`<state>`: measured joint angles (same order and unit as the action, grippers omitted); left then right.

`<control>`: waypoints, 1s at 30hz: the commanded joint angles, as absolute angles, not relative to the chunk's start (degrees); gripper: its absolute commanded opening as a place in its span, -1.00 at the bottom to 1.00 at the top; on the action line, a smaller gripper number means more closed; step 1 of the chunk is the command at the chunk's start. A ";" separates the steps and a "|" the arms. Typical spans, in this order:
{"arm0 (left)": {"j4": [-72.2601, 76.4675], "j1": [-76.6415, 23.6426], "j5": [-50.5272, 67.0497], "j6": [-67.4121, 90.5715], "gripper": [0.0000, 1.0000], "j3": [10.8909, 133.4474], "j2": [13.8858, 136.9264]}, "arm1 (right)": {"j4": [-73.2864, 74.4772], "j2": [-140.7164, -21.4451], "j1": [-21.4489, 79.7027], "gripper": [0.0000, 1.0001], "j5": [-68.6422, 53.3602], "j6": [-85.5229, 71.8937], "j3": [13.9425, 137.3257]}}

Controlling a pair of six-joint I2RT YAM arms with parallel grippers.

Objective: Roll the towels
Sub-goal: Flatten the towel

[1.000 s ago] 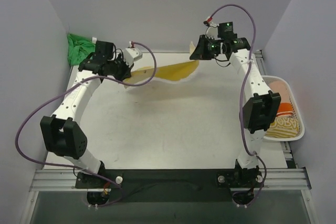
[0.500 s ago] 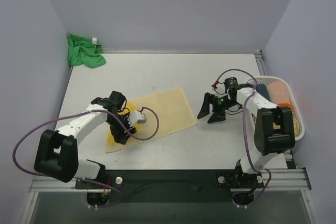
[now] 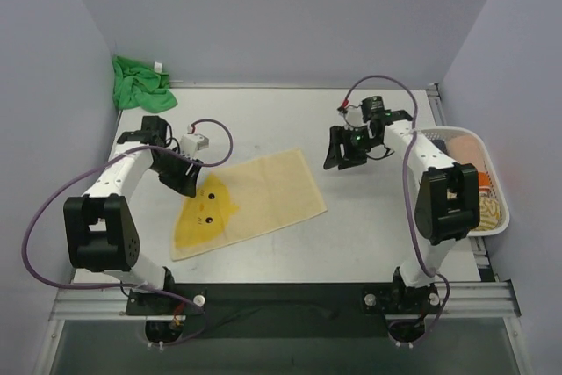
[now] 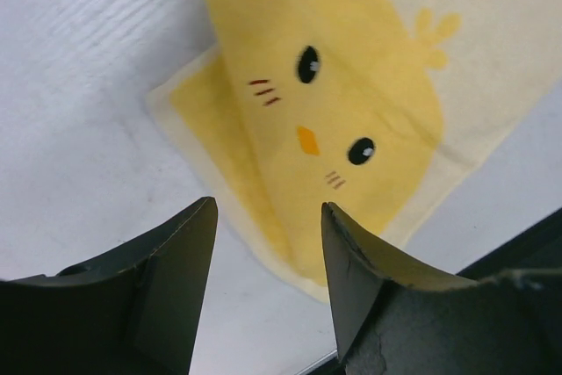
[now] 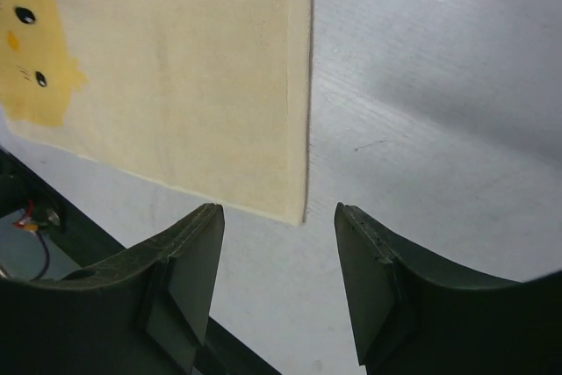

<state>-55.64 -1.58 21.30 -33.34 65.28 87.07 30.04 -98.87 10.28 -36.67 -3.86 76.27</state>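
pale yellow towel (image 3: pixel 250 199) spread flat on the white table (image 3: pixel 369 217), left of centre, toward the near edge. bright green towel (image 3: pixel 139 85) bunched in the far left corner, untouched.

left gripper (image 3: pixel 186 183) over the yellow towel's far left corner, jaws parted, nothing between them. right gripper (image 3: pixel 344 157) just off the far right corner, jaws likewise parted and empty. white slatted basket (image 3: pixel 492 226) at the right edge, with folded cloths inside.

step in hand, by judgement: starting the roll of the yellow towel. take both far corners low and at the same time, pinching a single layer only. bring the edge over evenly, keeping the side edges in line. make the first turn tight, or expect a loose, coned roll.

markings: printed chick face (image 4: pixel 329 120) at the towel's left end, with black eyes, orange beak and small red-brown whisker strokes. small white tag (image 3: pixel 157 66) on the green towel, too small to read. no legible writing anywhere.
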 commanded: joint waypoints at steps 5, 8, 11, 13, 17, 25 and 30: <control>-47.73 5.10 15.91 -21.98 0.18 68.73 94.48 | 32.34 -110.47 20.21 -0.04 -31.99 -1.49 83.31; -44.57 5.10 15.03 -20.66 0.05 69.34 96.67 | 32.17 -113.20 21.62 -0.10 -31.55 -2.11 84.81; -42.63 5.01 14.68 -19.16 -0.02 70.66 99.57 | 32.08 -114.96 22.59 -0.12 -31.03 -3.07 85.43; -41.84 5.01 14.50 -18.98 -0.03 71.89 101.68 | 32.17 -116.01 23.11 -0.13 -30.76 -3.51 85.52; -40.69 4.22 14.15 -19.86 0.07 72.51 104.06 | 32.78 -116.80 23.82 -0.13 -29.18 -3.34 84.82; -40.52 0.79 13.80 -21.97 0.09 70.06 105.91 | 35.50 -118.56 24.26 -0.12 -27.51 -2.02 83.15; -40.69 0.53 11.43 -23.99 -0.39 68.47 105.56 | 38.58 -118.31 24.26 -0.13 -25.32 -0.62 81.57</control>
<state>-41.78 0.30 13.39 -22.11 69.25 105.91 32.60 -118.24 23.73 -28.91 -2.42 83.44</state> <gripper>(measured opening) 0.345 0.437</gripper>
